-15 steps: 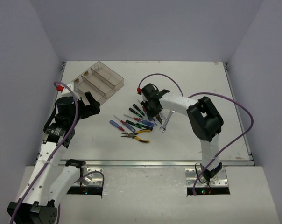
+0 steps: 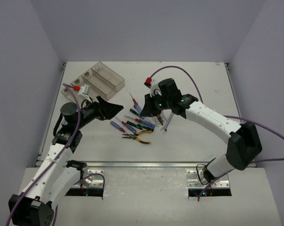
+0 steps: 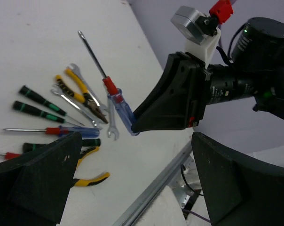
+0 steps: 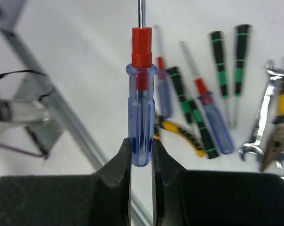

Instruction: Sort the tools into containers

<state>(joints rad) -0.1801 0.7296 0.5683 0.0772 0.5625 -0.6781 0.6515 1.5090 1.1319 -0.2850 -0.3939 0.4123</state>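
Observation:
My right gripper (image 4: 141, 153) is shut on the blue handle of a screwdriver (image 4: 141, 108) with a red collar, and holds it off the table. From above, that screwdriver (image 2: 134, 102) slants up-left from the right gripper (image 2: 143, 109), over the left edge of the tool pile (image 2: 139, 125). On the table lie green-black screwdrivers (image 3: 38, 106), yellow-black pliers (image 2: 139, 137) and silver wrenches (image 3: 111, 125). My left gripper (image 2: 114, 110) is open and empty, just left of the pile, facing the held screwdriver (image 3: 121, 108). The clear containers (image 2: 97, 80) stand at the back left.
The table's metal front rail (image 3: 156, 188) runs below the left gripper. A purple cable (image 2: 179, 75) arches over the right arm. Grey walls close in the table on three sides.
The right gripper has stayed closed on the blue-handled screwdriver and raised it from the pile. The left arm has swung right towards the tools, jaws still open.

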